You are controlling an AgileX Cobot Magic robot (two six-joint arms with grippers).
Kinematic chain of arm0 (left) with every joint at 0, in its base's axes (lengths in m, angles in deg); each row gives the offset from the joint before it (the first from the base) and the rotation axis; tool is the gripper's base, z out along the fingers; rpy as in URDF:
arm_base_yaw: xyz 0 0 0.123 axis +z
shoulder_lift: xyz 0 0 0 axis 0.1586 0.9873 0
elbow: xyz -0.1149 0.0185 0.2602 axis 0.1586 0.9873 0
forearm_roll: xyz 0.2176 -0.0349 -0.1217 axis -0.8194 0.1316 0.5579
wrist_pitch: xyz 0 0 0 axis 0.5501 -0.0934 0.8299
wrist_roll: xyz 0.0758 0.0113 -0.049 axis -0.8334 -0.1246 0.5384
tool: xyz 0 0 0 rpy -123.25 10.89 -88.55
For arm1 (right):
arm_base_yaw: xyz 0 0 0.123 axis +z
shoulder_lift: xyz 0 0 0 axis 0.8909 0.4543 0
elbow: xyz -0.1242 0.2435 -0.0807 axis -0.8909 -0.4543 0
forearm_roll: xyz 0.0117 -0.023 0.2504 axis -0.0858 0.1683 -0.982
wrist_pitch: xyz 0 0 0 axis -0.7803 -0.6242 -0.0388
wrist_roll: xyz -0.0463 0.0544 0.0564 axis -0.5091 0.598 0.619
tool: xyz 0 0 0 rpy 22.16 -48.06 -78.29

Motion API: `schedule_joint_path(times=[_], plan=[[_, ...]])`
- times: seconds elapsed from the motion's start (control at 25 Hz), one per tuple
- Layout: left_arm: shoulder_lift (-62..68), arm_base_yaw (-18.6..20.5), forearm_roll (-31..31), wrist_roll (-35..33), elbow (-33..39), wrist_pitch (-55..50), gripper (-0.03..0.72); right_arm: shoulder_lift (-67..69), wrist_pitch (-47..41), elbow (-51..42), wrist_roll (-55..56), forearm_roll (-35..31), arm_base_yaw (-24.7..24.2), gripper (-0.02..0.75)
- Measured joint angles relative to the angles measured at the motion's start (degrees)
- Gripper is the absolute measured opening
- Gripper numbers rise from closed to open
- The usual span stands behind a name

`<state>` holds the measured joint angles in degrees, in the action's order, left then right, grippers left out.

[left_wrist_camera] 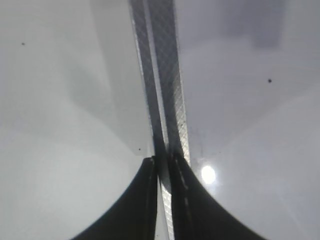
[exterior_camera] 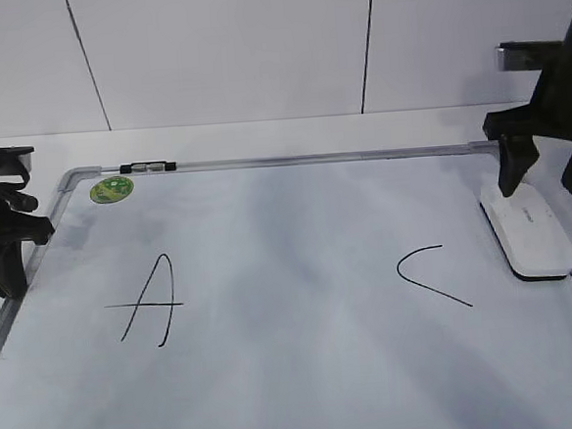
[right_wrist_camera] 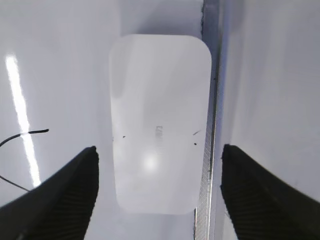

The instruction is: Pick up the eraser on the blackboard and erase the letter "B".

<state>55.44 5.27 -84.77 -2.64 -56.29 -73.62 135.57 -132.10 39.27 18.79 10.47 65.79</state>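
Note:
The blackboard is a white dry-erase board with a grey frame, lying flat. No letter "B" shows on it; between a black "A" and a "C" there are only faint grey smudges. The white eraser lies on the board by its right frame, and also shows in the right wrist view. My right gripper is open just above the eraser's far end, its fingers apart on either side without touching it. My left gripper is shut over the board's left frame.
A small black-and-silver fitting sits on the board's far frame, beside a round green sticker. The right frame rail runs close along the eraser. A white wall stands behind the table.

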Motion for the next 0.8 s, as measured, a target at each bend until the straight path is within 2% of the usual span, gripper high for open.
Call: schedule_joint_path(times=[0.24,0.4,0.52,0.8], plan=[[0.0,-0.09,-0.11,-0.61,0.0,-0.1,0.067,-7.84,-0.22,0.0,0.0,-0.54,0.0,0.594],[0.05,-0.33,-0.21,-1.43,-0.45,-1.57,0.211,-14.01,-0.57,0.0,0.0,-0.63,0.0,0.594],[0.05,-0.43,-0.21,-1.52,-3.57,-4.41,0.277,-17.66,-0.8,0.0,0.0,-1.46,0.0,0.594],[-0.39,-0.47,0.03,-1.56,-13.44,-9.8,0.291,-26.33,-1.06,-2.71,0.0,-6.59,0.0,0.594]])
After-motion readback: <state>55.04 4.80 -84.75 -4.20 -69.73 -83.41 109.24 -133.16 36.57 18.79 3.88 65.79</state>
